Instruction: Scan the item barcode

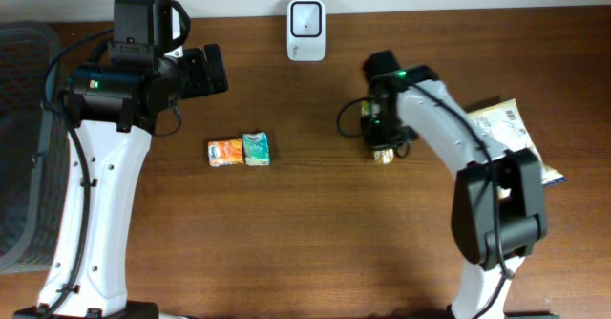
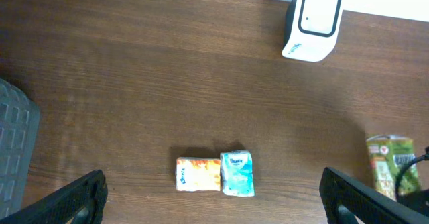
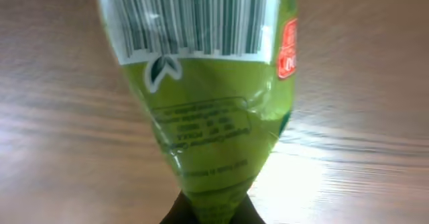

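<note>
From overhead, the green pouch point(image 1: 386, 156) sits right of centre on the brown table point(image 1: 305, 233), mostly hidden under the right gripper point(image 1: 380, 143), with the white scanner point(image 1: 305, 31) at the top middle and two small tissue packs point(image 1: 240, 151) left of centre; the left gripper point(image 1: 212, 69) hangs in the upper left, touching nothing. In the left wrist view its fingers point(image 2: 74, 198) stand spread wide at the two bottom corners with the two small tissue packs between them, the scanner showing upper right and the pouch at the right edge, low down. In the right wrist view the pouch fills the frame, thin crinkly glossy film that looks light and limp, likely to flop and slide if held loosely, and the barcode point(image 3: 194, 16) runs across its top. The right fingers point(image 3: 175, 214), dark at the bottom centre, are closed tight on the narrow sealed end. To my eye that crimped end is the sensible place to pinch, since it leaves the printed bars uncovered for the scanner
</note>
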Action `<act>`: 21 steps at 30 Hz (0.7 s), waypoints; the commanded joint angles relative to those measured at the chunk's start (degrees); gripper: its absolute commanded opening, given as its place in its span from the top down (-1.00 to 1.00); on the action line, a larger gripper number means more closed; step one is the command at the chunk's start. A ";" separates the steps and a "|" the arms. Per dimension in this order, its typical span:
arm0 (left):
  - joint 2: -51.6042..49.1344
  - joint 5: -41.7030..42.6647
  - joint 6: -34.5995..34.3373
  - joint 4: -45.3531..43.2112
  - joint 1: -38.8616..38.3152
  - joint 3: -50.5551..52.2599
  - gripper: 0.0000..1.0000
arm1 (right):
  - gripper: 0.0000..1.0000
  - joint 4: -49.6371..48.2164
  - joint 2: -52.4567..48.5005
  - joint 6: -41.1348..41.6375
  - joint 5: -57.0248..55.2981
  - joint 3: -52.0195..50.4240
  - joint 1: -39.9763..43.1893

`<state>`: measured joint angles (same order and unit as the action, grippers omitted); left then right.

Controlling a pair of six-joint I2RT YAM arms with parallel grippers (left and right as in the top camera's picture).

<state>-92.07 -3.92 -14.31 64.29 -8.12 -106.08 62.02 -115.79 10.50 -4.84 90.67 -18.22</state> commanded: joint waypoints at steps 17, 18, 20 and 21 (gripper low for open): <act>0.70 -0.42 0.72 0.11 0.04 -0.24 -0.99 | 0.24 6.32 -14.62 4.15 -27.54 1.55 -29.92; 0.70 -0.44 0.72 0.11 0.04 -0.24 -0.98 | 0.25 6.32 -14.58 4.17 -25.49 1.79 -30.32; 0.70 -0.42 0.72 0.11 0.04 -0.24 -0.98 | 0.25 6.34 -14.03 5.03 -21.09 2.78 -30.45; 0.70 -0.44 0.72 0.11 0.04 -0.24 -0.98 | 0.25 6.29 -13.16 5.01 -19.17 3.48 -30.01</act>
<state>-92.07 -3.92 -14.33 64.29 -8.12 -106.08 68.77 -129.60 13.85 -33.19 92.12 -48.71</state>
